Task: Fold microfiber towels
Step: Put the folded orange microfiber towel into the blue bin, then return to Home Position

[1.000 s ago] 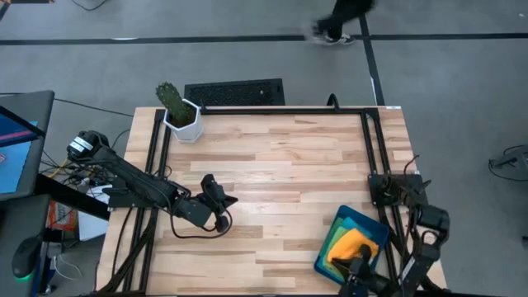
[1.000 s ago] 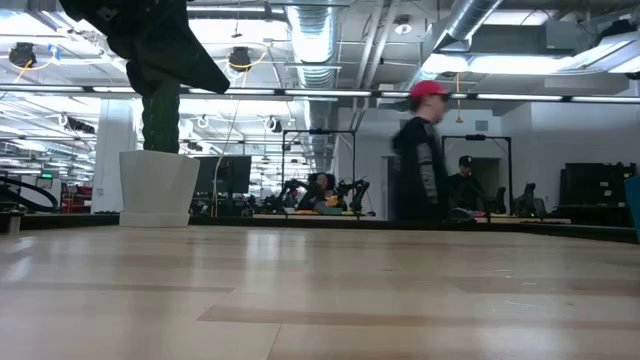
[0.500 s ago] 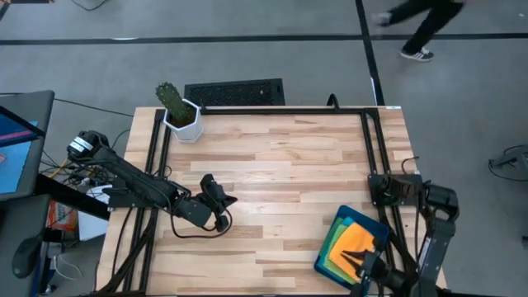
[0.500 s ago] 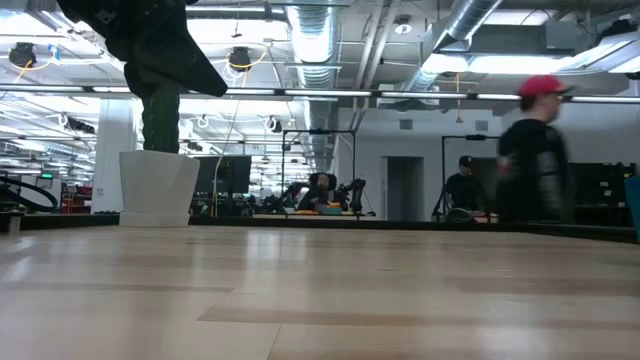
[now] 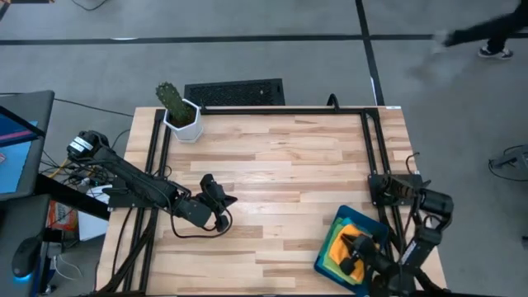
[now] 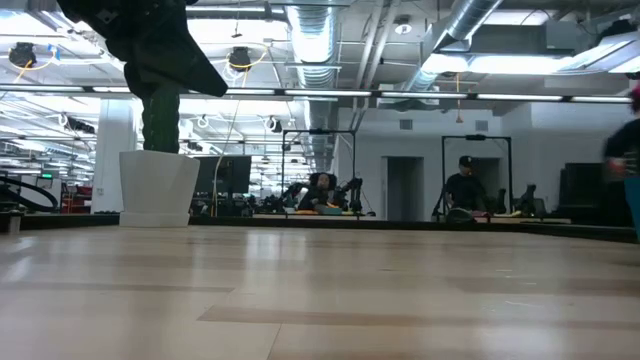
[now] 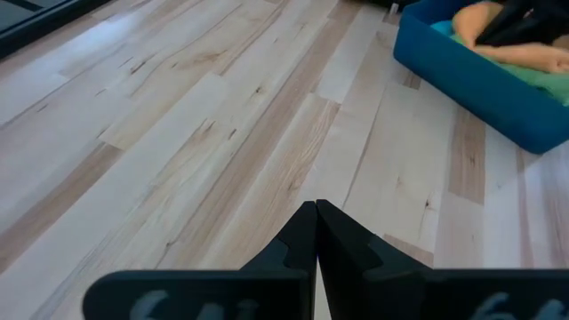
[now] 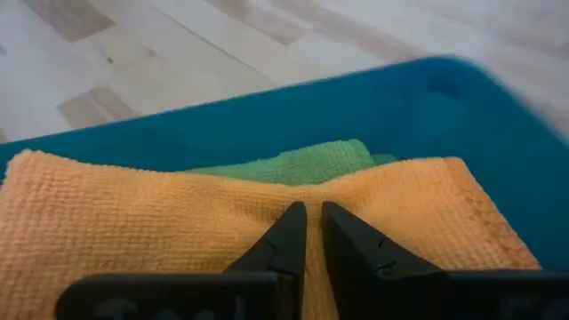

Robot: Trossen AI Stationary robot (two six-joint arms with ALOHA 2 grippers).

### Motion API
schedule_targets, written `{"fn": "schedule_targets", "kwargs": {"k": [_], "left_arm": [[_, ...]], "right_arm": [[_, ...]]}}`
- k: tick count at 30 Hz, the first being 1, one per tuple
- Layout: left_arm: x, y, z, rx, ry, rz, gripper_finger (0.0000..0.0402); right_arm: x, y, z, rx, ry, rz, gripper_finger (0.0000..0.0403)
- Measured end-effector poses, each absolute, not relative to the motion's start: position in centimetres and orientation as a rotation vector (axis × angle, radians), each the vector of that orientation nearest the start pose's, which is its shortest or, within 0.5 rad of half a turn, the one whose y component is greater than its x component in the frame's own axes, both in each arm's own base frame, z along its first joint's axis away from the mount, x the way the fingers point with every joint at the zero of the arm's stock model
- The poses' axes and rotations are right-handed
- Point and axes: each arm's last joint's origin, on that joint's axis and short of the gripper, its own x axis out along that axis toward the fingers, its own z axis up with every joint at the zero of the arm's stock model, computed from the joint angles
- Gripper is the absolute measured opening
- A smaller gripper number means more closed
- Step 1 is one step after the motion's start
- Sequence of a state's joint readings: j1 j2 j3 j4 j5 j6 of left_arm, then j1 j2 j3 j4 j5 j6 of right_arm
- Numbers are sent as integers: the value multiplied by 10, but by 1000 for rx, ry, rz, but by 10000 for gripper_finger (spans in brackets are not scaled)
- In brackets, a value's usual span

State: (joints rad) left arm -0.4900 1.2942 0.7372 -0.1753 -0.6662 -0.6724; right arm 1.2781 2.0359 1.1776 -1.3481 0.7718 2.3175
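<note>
Right end effector [image 8: 313,233] nearly clenched over orange towel [image 8: 133,213], green towel [image 8: 293,165] just beyond; left end effector [image 7: 315,233] clenched, empty, above table [image 7: 178,133].

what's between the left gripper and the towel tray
Only bare wooden table; the high view shows nothing between the shut left gripper and the tray of towels.

The towels [image 5: 346,245] are lying stacked in the tray [image 5: 373,228] at the table's [image 5: 280,165] near right corner, the potted cactus [image 5: 176,108] is standing at its far left corner.
</note>
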Motion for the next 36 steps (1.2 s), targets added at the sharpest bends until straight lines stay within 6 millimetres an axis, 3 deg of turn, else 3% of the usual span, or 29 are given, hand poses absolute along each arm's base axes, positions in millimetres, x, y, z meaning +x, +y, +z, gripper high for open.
{"fn": "schedule_targets", "kwargs": {"k": [3, 6, 11, 16, 19, 21, 24, 30, 33, 36], "left_arm": [[233, -104, 218, -248, 522, 360, 0], [233, -104, 218, -247, 522, 360, 0], [233, -104, 218, -249, 524, 357, 0], [234, -104, 219, -247, 506, 375, 0], [236, -104, 226, -262, 482, 337, 0], [236, -103, 246, -259, 443, 288, 0], [228, -97, 288, -207, 351, 201, 0], [189, -77, 370, 9, 130, -66, 0], [161, -61, 398, 112, 37, 40, 0], [132, -43, 412, 53, -29, 198, 0]], "right_arm": [[111, 269, 111, 234, 627, -792, 66], [117, 266, 119, 196, 610, -803, 66], [123, 264, 167, 86, 569, -822, 66], [130, 255, 205, 127, 579, -734, 66], [134, 249, 221, 149, 439, -659, 66], [133, 241, 241, 158, 310, -581, 66], [135, 217, 277, 124, 249, -542, 66], [127, 137, 349, -8, 127, -584, 66], [110, 94, 375, -53, 50, -656, 65], [92, 61, 389, -14, 31, -713, 62]]}}
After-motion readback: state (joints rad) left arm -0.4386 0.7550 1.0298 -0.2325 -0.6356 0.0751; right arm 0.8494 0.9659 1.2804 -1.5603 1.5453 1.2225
